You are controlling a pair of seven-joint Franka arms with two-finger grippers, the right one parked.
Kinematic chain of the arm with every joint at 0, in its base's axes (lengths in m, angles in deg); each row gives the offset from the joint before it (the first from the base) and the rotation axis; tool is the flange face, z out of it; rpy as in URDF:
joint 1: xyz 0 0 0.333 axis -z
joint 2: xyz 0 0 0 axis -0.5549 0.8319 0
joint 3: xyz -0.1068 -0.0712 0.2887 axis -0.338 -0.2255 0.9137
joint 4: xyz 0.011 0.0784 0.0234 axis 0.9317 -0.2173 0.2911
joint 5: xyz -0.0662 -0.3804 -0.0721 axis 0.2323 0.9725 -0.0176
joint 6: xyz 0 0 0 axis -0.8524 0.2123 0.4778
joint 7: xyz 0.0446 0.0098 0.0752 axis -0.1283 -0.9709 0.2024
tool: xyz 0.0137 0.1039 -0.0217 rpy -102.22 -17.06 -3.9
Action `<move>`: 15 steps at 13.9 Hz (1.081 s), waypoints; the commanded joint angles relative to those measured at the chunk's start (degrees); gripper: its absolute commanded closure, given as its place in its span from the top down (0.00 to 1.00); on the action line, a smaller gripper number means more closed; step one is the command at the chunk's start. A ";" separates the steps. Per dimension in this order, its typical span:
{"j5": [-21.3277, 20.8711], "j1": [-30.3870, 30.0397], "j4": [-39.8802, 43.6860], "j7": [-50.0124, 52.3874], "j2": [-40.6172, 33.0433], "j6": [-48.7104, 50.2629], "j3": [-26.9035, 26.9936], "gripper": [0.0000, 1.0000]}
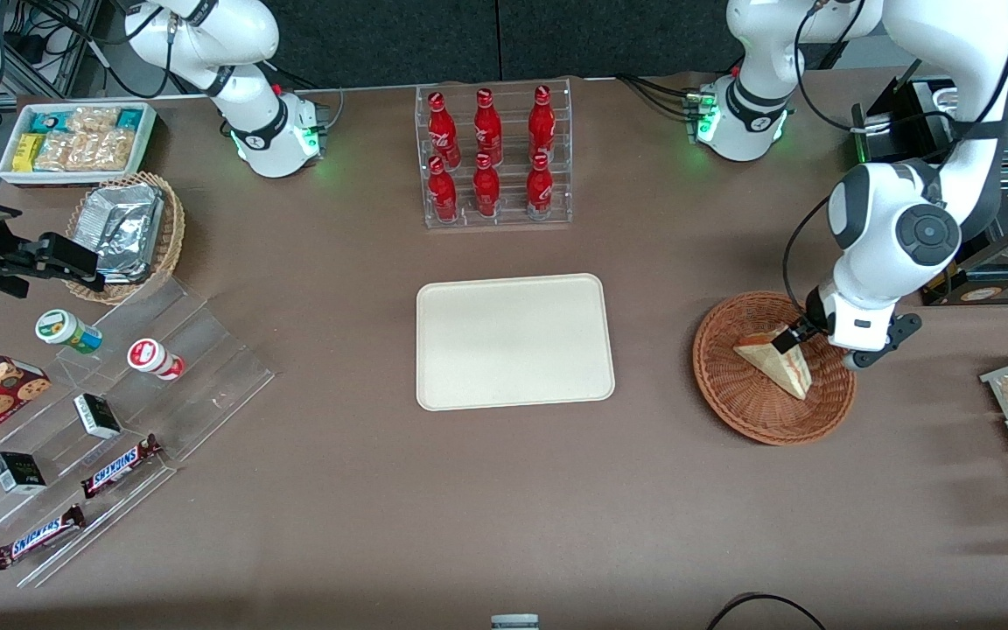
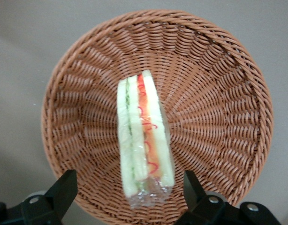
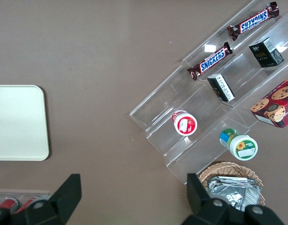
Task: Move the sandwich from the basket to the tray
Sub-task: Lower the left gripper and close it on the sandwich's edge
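Reddish-brown woven basket (image 1: pixel 745 402); in it a sandwich (image 2: pixel 143 136) of pale bread with green and red filling stripes under clear wrap. The gripper (image 2: pixel 130 190), hanging open just above it, has black fingers on a white arm. Plain cream tray (image 1: pixel 514 341) on a dull brown table (image 1: pixel 381 507). Six red bottles (image 1: pixel 490 153) with white lettering stand in a clear rack. Brown candy bars (image 1: pixel 119 465) carry blue lettering on white

Left arm bent at the elbow, wrist pointing down. End effector (image 1: pixel 794 336) low over the working arm's end of the desk. Fingers (image 2: pixel 64 190) spread wide, gripping nothing.
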 commanded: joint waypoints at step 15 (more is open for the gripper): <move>-0.04 1.38 -0.07 7.67 4.92 -7.38 0.35 0.15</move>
